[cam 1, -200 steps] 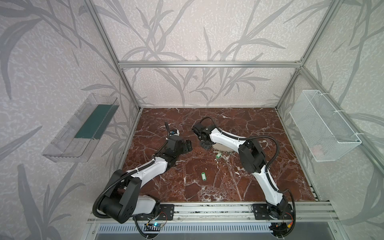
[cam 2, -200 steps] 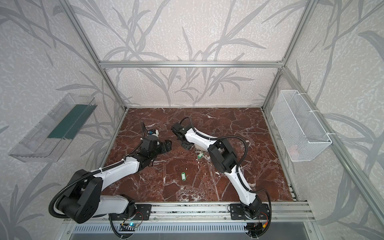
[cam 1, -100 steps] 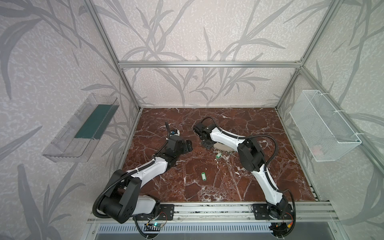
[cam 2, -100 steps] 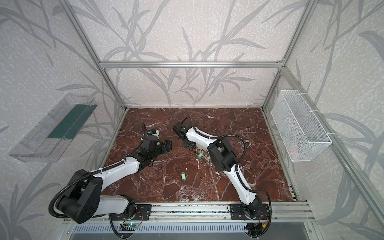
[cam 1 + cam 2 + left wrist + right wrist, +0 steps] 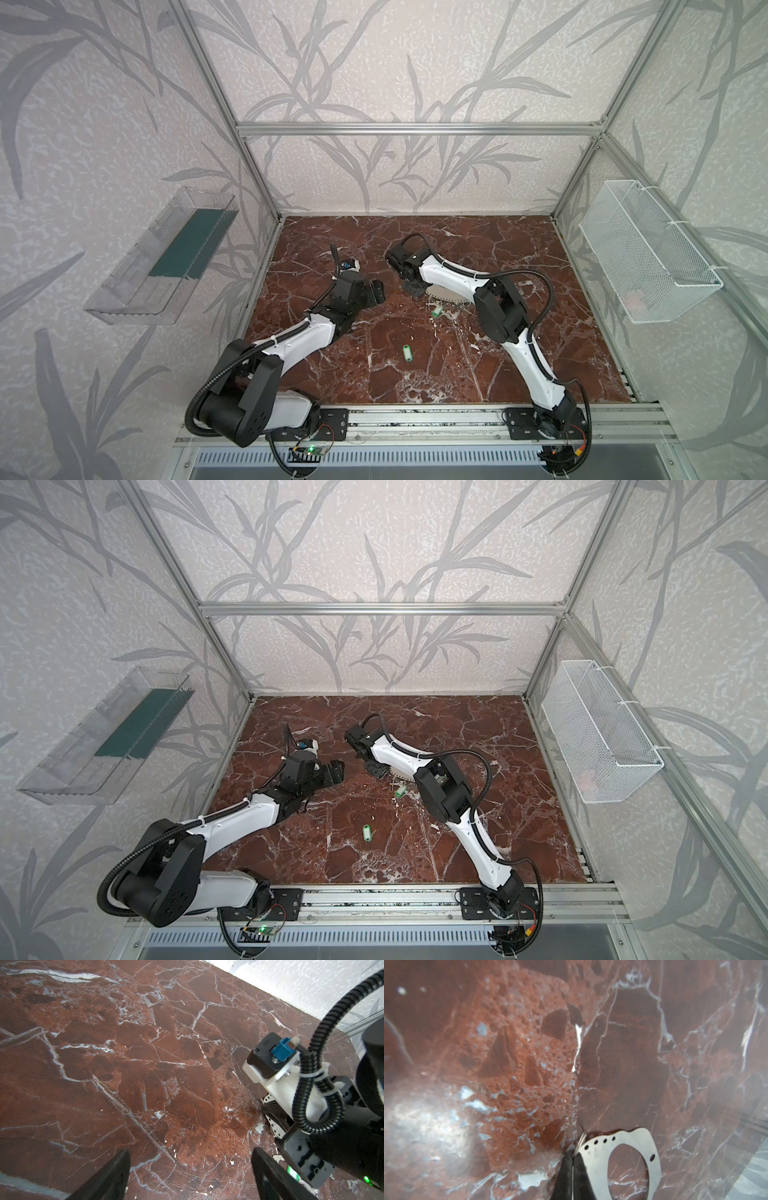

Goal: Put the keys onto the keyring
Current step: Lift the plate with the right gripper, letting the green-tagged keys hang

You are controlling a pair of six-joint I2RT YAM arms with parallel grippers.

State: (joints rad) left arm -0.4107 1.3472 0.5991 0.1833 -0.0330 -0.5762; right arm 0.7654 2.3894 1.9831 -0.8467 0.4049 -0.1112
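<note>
The keyring (image 5: 600,1159) is a flat grey plate with a large hole and small rim holes. It lies mostly hidden under my right forearm in both top views (image 5: 446,293) (image 5: 402,774). My right gripper (image 5: 573,1154) (image 5: 412,288) is shut, and a thin wire ring (image 5: 582,1139) at the plate's rim pokes out from between its fingertips. Two keys with green tags lie on the marble floor: one beside the keyring (image 5: 436,311) (image 5: 400,791), one nearer the front (image 5: 408,353) (image 5: 366,832). My left gripper (image 5: 191,1152) (image 5: 376,291) hangs open over bare marble, left of the keyring.
A white wire basket (image 5: 648,253) hangs on the right wall and a clear plastic shelf (image 5: 166,257) on the left wall. An aluminium rail (image 5: 415,419) runs along the front edge. In the left wrist view the right arm's wrist camera (image 5: 270,1059) stands close by.
My right gripper's jaws have closed at the keyring's rim, and that wrist has shifted slightly. The left arm and both green-tagged keys have stayed put.
</note>
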